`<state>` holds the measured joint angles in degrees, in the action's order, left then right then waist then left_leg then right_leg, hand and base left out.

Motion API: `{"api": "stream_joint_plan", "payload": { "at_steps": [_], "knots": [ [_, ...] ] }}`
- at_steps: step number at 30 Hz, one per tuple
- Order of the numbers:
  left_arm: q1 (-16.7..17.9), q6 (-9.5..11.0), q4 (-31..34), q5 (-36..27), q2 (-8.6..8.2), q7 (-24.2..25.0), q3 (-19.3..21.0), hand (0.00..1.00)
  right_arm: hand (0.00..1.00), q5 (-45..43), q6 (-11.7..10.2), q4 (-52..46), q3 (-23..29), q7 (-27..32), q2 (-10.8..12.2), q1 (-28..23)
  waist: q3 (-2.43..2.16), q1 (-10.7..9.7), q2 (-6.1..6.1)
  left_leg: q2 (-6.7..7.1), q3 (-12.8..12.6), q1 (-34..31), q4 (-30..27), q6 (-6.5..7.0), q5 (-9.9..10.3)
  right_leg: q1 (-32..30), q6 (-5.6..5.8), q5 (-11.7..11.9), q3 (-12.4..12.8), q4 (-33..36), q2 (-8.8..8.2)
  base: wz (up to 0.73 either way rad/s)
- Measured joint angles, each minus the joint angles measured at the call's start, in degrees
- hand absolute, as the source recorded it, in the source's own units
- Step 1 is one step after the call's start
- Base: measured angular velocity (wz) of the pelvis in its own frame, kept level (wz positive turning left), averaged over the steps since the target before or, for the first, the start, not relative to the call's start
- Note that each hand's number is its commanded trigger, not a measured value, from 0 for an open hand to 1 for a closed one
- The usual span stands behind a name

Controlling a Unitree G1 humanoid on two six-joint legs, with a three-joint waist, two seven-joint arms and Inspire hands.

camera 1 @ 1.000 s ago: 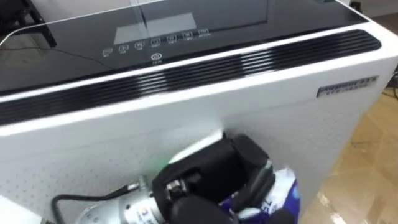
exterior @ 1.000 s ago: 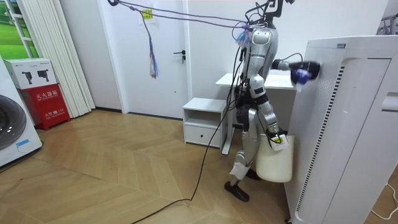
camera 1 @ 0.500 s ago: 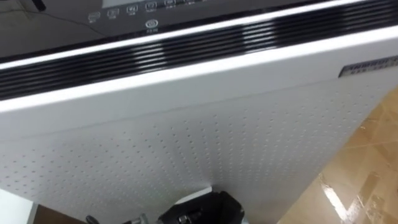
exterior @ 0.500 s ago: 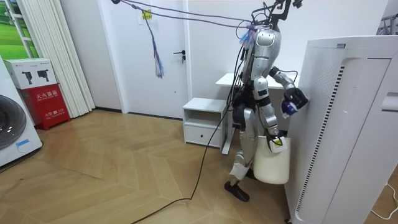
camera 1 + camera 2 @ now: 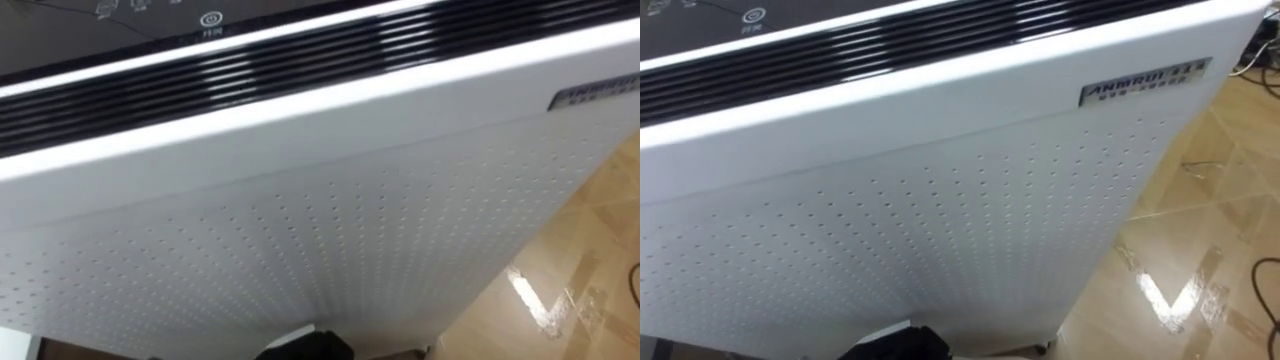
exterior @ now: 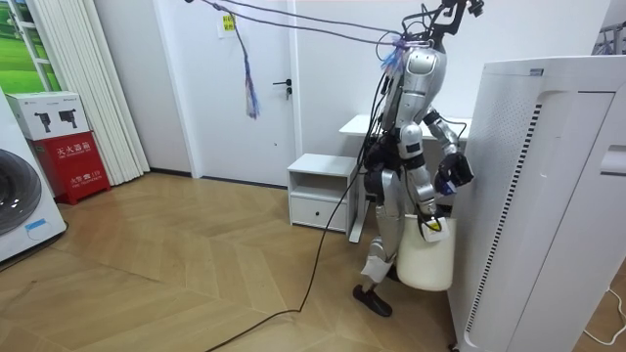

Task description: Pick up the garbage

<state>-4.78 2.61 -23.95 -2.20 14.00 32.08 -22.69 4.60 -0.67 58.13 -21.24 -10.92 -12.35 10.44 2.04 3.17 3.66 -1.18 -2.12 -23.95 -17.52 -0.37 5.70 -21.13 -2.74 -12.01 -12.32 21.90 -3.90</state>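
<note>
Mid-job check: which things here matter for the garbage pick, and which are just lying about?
For the job: blue-and-white wrapper held in the left hand; white bin at the right hand.

Just about: air purifier; white desk; small white cabinet; washing machine; red box.

Eye views close above the white appliance (image 5: 330,230) — looking down, room view farther off, side-on, sharing it

The purifier (image 5: 350,250) is white, dotted (vent (image 5: 300,62) black-striped).
</note>
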Motion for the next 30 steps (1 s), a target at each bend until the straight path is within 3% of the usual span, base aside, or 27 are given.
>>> {"api": "stream_joint_plan", "payload": {
  "at_steps": [7, 14, 30],
  "knots": [
    [-1.7, 0.4, -4.3, 0.7, -0.11, -2.8, 0.0, 0.00, 1.00, 0.7, -0.6, 1.2, -0.1, 0.0, 0.1, 1.4, 0.33, 0.0, -0.51, 0.00, 0.1, -1.0, -0.5, 0.01, 0.0, -1.0, -0.12, -0.1, -0.1, 0.3, -0.06, 0.00],
    [-2.2, 0.6, -6.1, 0.7, -0.27, -2.7, 0.0, 0.00, 1.00, 1.3, -0.7, 1.9, 0.0, -0.9, 1.0, 1.9, 0.38, -1.6, -0.57, -0.06, -0.3, -1.4, -1.2, 0.02, 0.0, -1.0, -0.10, -0.1, -0.3, 0.7, -0.15, 0.02],
    [-1.9, 0.6, -9.3, 0.7, -1.92, -1.9, -0.2, 0.00, 1.00, 2.1, -0.7, 2.0, 0.1, -1.1, 1.0, 2.0, 0.39, -1.5, -0.58, -0.16, -0.9, -1.4, -1.4, 0.13, -0.1, -2.0, -0.23, -0.2, 0.6, 1.6, -0.20, -0.02]
  ]
}}
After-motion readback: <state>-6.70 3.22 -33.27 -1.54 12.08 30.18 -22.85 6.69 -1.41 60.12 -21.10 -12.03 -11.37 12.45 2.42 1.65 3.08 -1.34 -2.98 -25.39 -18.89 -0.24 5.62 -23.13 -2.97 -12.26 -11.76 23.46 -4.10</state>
